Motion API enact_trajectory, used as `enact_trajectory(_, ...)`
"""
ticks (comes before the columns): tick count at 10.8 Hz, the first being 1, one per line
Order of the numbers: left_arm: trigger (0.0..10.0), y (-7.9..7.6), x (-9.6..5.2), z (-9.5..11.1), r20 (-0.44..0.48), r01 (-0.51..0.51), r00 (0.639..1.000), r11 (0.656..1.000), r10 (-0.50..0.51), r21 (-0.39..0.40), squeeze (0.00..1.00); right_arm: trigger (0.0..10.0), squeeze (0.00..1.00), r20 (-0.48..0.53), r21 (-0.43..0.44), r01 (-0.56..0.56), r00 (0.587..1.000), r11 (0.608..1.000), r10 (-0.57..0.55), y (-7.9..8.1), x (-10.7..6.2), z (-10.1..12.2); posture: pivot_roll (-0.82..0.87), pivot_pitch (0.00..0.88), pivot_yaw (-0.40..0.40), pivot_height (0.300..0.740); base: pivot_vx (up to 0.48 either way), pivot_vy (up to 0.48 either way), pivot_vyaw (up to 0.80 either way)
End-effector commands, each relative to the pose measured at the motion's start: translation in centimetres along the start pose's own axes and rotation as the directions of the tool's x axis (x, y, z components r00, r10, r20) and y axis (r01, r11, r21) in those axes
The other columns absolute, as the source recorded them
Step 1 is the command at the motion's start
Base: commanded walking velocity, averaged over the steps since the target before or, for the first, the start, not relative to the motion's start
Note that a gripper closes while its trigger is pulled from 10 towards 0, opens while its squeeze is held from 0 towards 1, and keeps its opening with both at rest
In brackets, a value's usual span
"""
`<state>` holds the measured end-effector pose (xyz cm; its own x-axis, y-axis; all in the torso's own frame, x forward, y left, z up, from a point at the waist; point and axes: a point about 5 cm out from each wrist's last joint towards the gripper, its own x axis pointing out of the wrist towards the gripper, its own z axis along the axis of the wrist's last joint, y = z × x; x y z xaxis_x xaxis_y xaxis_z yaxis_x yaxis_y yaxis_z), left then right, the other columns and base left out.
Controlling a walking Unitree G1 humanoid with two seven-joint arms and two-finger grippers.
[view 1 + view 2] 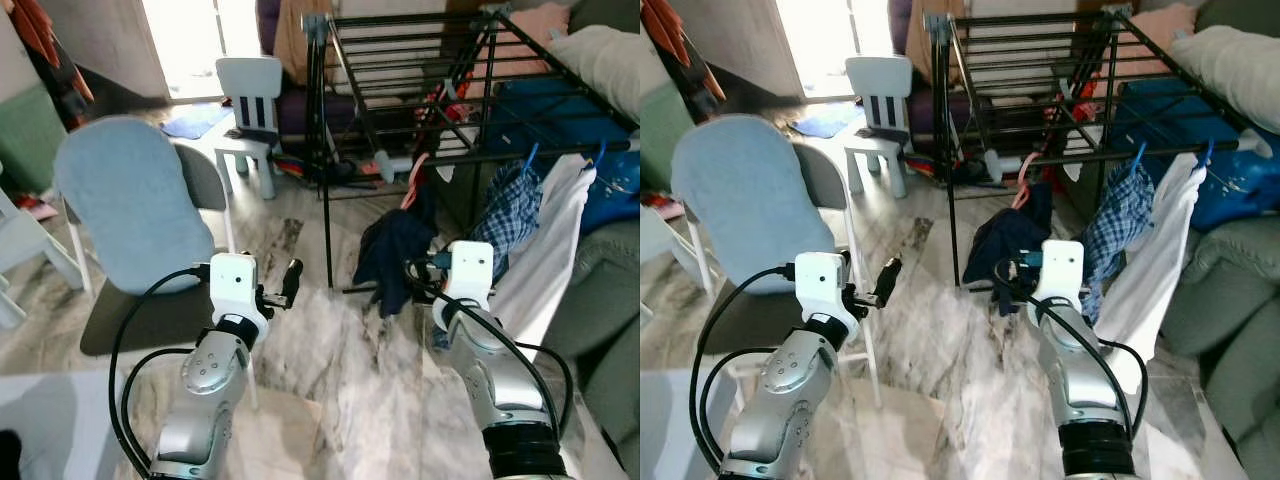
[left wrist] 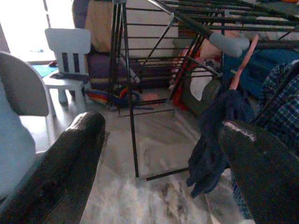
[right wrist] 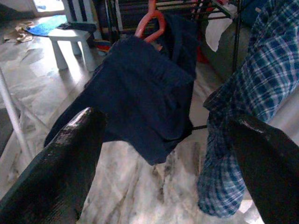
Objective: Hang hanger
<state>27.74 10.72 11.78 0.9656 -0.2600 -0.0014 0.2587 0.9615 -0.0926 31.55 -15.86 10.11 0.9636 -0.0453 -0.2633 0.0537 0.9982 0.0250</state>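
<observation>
My right claw (image 3: 163, 154) gapes wide before the dark garment (image 3: 135, 93) on its orange hanger (image 3: 150, 18), hooked on the rack (image 1: 420, 90). Light, limp cloth, I judge; the stiff hook is where to grip. Left claw (image 2: 159, 154) wide, idle.

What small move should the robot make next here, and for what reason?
Probably ease the right gripper forward to the orange hanger carrying the dark blue garment. Its fingers stand open with nothing between them, and the hanger hangs just ahead, near the drying rack.
</observation>
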Motion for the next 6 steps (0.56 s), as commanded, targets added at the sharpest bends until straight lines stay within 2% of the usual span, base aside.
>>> enact_trajectory(1,10.0,-0.03,0.14,0.49,0.020,0.014,1.000,1.000,-0.014,0.004,0.00,10.0,0.00,-0.003,0.004,-0.001,1.000,1.000,0.001,0.14,0.08,0.18,-0.10,0.000,0.019,0.740,0.424,0.000,0.00)
enact_trajectory(6,10.0,-0.33,0.24,0.40,0.024,0.025,0.999,1.000,-0.025,-0.005,0.00,10.0,0.00,-0.014,0.000,-0.018,1.000,1.000,0.018,0.42,0.15,0.00,-0.10,0.000,0.008,0.740,0.426,0.000,0.00)
